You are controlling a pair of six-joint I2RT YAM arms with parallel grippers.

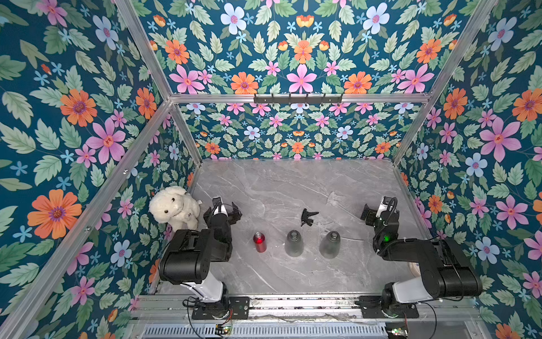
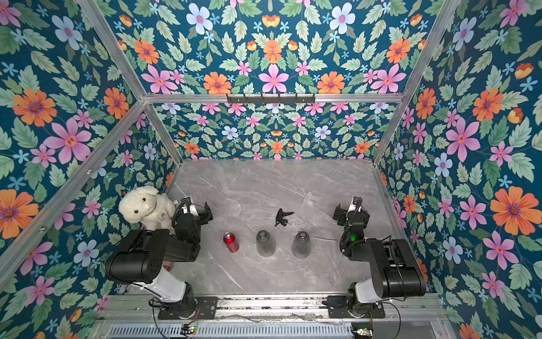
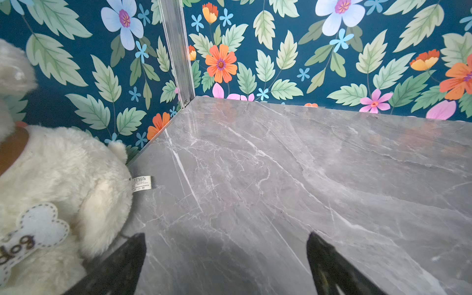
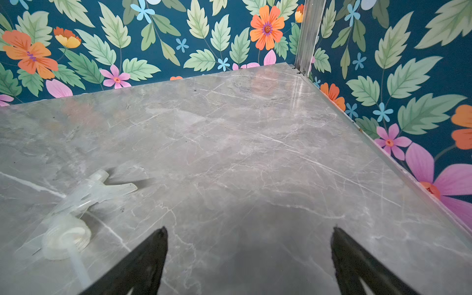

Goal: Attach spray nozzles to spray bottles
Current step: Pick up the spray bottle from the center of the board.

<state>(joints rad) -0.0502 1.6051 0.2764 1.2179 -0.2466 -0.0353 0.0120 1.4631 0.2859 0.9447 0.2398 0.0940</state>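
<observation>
Three open-necked spray bottles stand in a row near the table's front: a red one [image 1: 259,242] and two smoky-grey ones [image 1: 294,243] [image 1: 330,244]. Behind them lies a black spray nozzle [image 1: 308,217]. A whitish nozzle [image 1: 334,198] lies farther back and shows close up in the right wrist view [image 4: 84,201], beside my right gripper [image 4: 249,229], which is open and empty. A third nozzle shows only faintly by the right-hand grey bottle. My left gripper [image 1: 227,210] hovers open and empty left of the red bottle [image 2: 231,242], over bare marble [image 3: 227,237].
A white plush dog [image 1: 174,207] sits against the left wall, right beside my left gripper [image 3: 51,191]. Floral walls and aluminium posts close in the grey marble table [image 1: 278,182] on three sides.
</observation>
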